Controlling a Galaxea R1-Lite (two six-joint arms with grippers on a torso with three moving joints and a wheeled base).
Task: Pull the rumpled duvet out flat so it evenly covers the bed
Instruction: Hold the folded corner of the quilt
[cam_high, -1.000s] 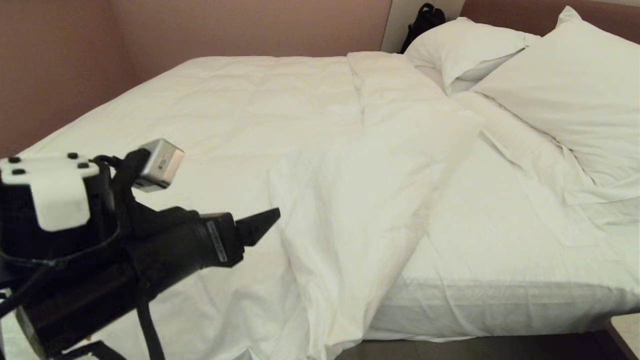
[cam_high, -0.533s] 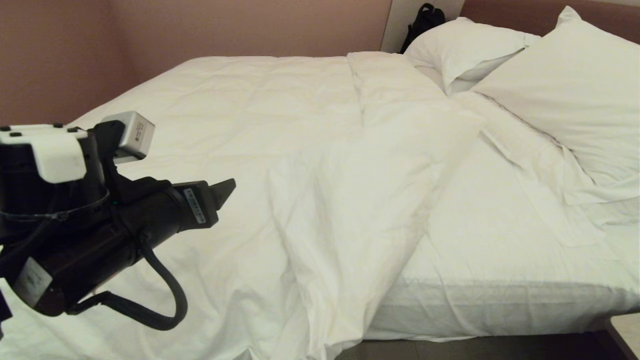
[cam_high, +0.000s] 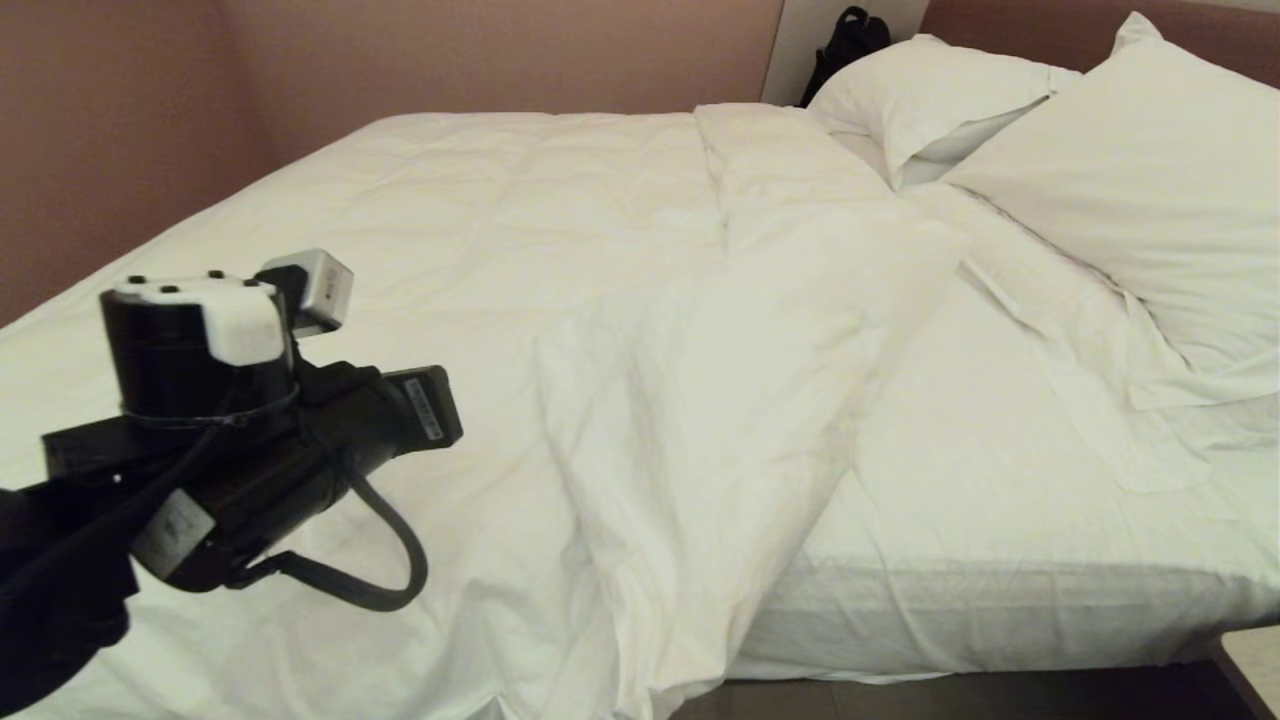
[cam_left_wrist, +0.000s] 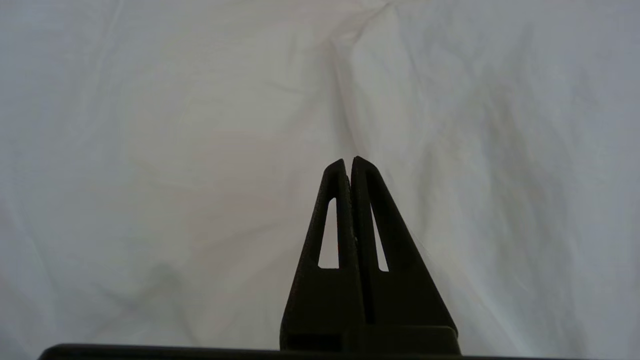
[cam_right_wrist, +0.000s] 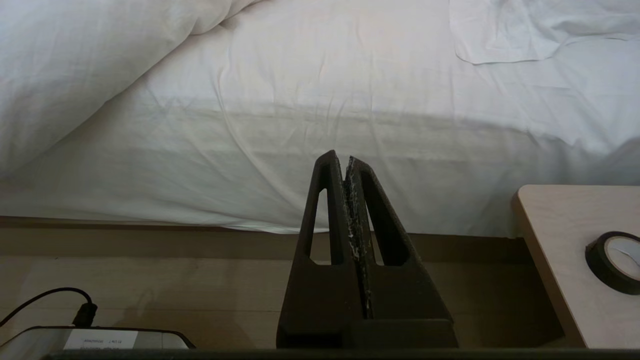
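Duvet (cam_high: 520, 300) covers most of the bed (cam_high: 1000, 610), but its near corner is bunched and folded back, leaving bare sheet (cam_high: 960, 480) toward the pillows (cam_high: 1130, 190). Left gripper (cam_left_wrist: 348, 161) hangs over the duvet w/ fingers pressed together, no cloth between them; prob. just above the fabric, hard to tell. Right gripper (cam_right_wrist: 345, 159) sits parked low by the bed side, pressed together too, nothing held.

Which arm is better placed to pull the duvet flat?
Left, probably. The left gripper hangs over the duvet; the right gripper is parked low beside the bed.
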